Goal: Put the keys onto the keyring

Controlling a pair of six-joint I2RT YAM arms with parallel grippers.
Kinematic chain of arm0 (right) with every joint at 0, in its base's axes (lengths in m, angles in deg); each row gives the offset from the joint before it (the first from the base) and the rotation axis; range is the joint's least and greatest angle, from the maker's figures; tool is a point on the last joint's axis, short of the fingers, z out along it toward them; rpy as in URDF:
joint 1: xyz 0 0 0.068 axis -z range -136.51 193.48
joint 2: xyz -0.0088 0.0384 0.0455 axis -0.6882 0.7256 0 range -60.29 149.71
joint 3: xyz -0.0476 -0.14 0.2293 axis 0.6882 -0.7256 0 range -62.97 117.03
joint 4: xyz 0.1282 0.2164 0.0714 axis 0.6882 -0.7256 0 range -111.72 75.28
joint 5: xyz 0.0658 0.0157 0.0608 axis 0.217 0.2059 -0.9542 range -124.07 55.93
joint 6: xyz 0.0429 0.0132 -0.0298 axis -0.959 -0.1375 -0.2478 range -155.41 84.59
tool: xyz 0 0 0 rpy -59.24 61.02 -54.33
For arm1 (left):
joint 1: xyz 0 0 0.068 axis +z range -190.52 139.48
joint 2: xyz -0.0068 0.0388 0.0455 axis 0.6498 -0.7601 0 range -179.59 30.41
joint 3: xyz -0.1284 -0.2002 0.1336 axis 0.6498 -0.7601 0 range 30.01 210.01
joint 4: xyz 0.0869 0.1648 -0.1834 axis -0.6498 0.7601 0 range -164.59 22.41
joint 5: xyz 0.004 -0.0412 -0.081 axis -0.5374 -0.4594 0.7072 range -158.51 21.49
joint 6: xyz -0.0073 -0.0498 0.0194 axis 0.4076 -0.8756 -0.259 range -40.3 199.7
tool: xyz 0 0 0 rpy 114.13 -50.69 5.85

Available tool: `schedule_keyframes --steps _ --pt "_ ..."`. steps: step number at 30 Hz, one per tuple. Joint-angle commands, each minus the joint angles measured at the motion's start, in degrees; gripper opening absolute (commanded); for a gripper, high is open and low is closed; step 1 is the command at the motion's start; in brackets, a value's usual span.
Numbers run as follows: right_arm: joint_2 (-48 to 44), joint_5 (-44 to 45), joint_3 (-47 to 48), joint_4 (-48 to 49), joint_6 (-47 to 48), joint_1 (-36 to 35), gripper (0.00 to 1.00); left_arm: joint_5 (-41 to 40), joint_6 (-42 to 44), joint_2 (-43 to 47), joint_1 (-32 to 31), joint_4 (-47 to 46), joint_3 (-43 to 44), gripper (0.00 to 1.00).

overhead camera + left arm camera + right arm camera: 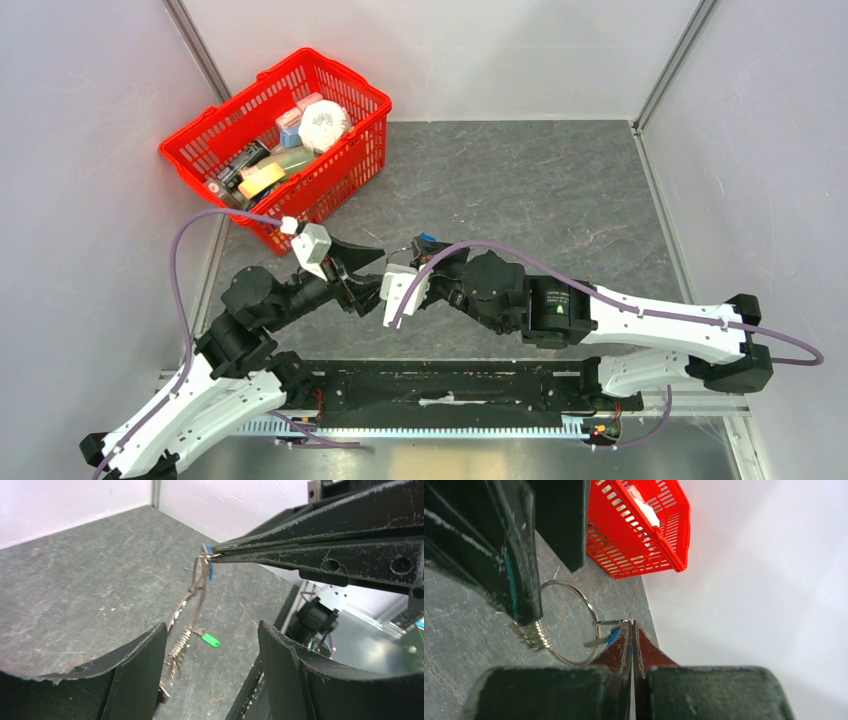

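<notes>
The keyring, a thin silver wire ring, hangs above the table with a silver wire coil on it. My right gripper is shut on a blue-headed key, and the ring's wire end sits at its tips. In the left wrist view the ring hangs edge-on from those tips, with the coil low beside my left finger. My left gripper is open wide around the ring's lower part. A green-headed key lies on the table below. Both grippers meet at mid table.
A red basket full of odds and ends stands at the back left, close behind the left gripper; it also shows in the right wrist view. White walls enclose the dark slate table.
</notes>
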State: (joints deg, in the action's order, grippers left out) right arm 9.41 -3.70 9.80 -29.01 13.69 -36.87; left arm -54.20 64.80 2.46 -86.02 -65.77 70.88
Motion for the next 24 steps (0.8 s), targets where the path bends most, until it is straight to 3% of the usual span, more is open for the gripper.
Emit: schedule_keyframes --steps 1,9,17,24 --pt "-0.44 2.93 1.39 2.67 -1.09 0.5 0.0 -7.74 -0.62 1.92 -0.21 -1.64 -0.63 0.73" --pt "0.71 3.88 -1.58 1.67 -13.02 3.84 0.0 -16.04 -1.09 6.05 -0.21 -1.35 -2.28 0.71" --pt "2.62 3.7 -4.77 -0.07 -28.08 8.48 0.0 -15.87 -1.43 6.06 -0.21 -1.61 -2.57 0.68" --pt "4.84 -1.83 -6.88 -1.92 -45.95 14.19 0.0 -15.88 -1.7 6.18 -0.21 -1.61 -2.72 0.68"
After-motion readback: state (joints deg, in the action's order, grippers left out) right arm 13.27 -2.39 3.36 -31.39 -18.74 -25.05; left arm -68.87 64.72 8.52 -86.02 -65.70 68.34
